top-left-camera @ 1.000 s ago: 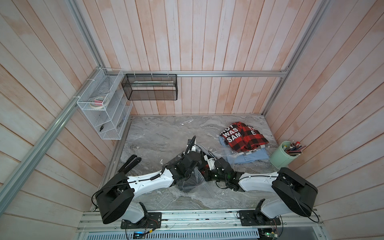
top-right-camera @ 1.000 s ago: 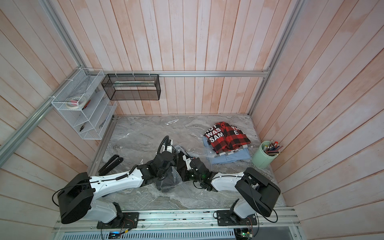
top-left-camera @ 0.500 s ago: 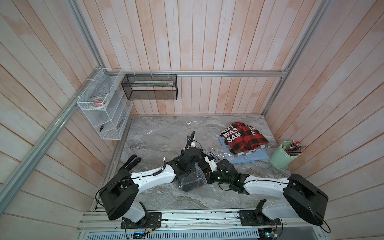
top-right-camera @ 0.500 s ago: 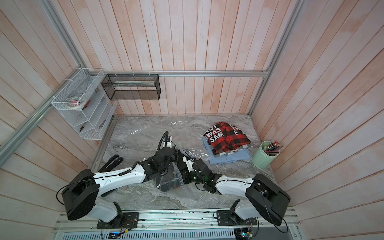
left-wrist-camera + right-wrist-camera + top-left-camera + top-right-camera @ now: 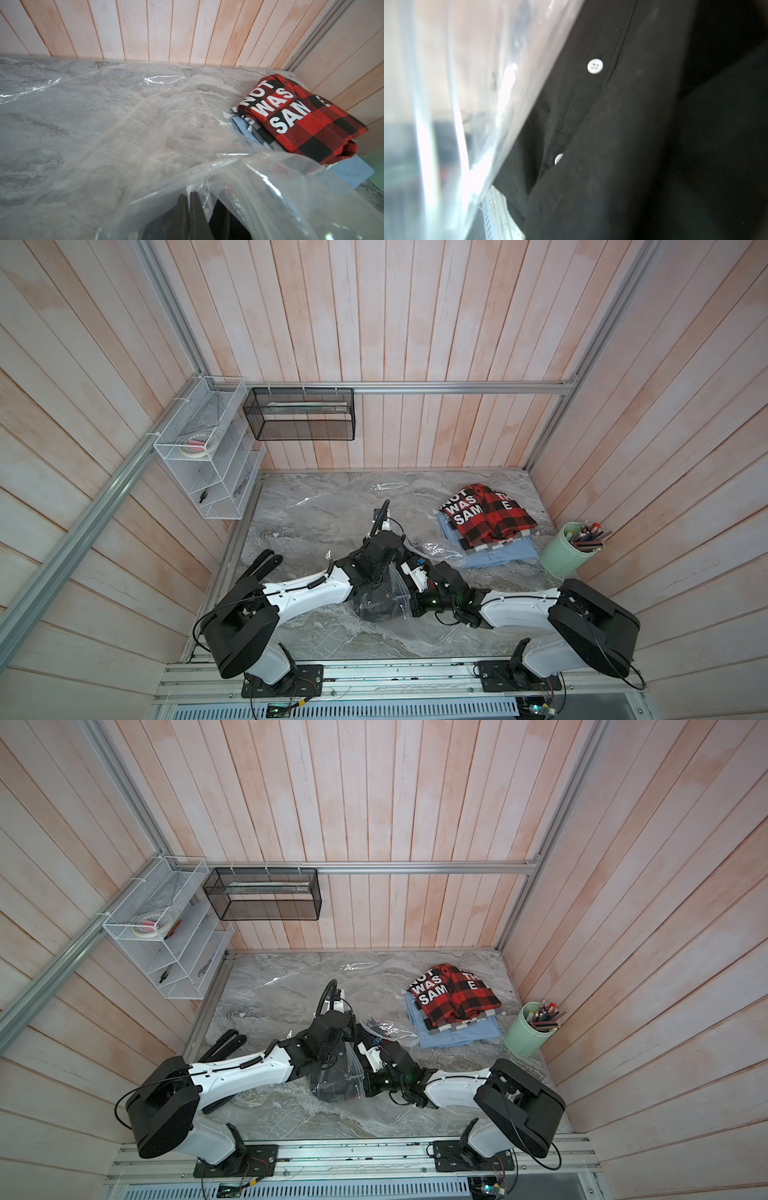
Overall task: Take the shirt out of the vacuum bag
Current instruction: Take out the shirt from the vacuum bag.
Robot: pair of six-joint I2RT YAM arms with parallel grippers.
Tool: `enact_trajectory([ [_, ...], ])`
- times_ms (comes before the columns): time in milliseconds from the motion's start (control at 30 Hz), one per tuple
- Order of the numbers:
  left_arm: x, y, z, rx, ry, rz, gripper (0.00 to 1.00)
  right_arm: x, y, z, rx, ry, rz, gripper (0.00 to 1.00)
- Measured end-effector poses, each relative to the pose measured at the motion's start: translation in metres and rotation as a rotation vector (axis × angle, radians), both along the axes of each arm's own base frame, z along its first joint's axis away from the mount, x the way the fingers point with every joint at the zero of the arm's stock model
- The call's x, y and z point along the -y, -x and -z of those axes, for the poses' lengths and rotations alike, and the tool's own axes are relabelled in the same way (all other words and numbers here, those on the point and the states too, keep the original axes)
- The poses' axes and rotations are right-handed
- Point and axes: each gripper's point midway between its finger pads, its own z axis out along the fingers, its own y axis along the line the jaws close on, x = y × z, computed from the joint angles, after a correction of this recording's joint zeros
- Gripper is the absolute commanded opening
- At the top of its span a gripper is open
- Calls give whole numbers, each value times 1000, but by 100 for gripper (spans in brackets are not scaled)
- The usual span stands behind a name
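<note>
The clear vacuum bag (image 5: 316, 506) lies spread over the marble table; it is also seen in a top view (image 5: 274, 986) and in the left wrist view (image 5: 124, 124). Its near mouth is lifted between the arms. My left gripper (image 5: 390, 576) (image 5: 188, 207) is shut on a pinch of the bag's upper film. Inside the mouth sits the black shirt (image 5: 374, 608) (image 5: 334, 1088), bunched up. My right gripper (image 5: 402, 596) reaches into the mouth, shut on the shirt. Black cloth with white buttons (image 5: 595, 66) fills the right wrist view and hides the fingers.
A stack of folded shirts topped by a red-black plaid one (image 5: 486, 516) lies at the back right. A green cup of pens (image 5: 569, 547) stands by the right wall. A white wire shelf (image 5: 208, 464) and a black mesh basket (image 5: 299, 414) hang on the walls.
Both arms have kept nearly the same pose. The left gripper crept slightly toward the back, the right one toward the front. Both grips stay shut.
</note>
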Motion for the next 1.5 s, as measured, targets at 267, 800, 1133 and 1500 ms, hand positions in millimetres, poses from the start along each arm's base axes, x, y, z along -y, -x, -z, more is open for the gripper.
enact_trajectory([
  [267,-6,-5,4,-14,4,-17,0,5,16,-17,50,-18,-43,0],
  [800,0,-9,14,-41,9,-17,0,19,0,-60,237,8,5,0],
  [1133,-10,-18,12,-37,16,-55,0,42,-63,-99,323,-29,148,0],
  [1500,-45,-53,24,-53,-7,-173,0,22,-95,-142,382,-86,129,0],
])
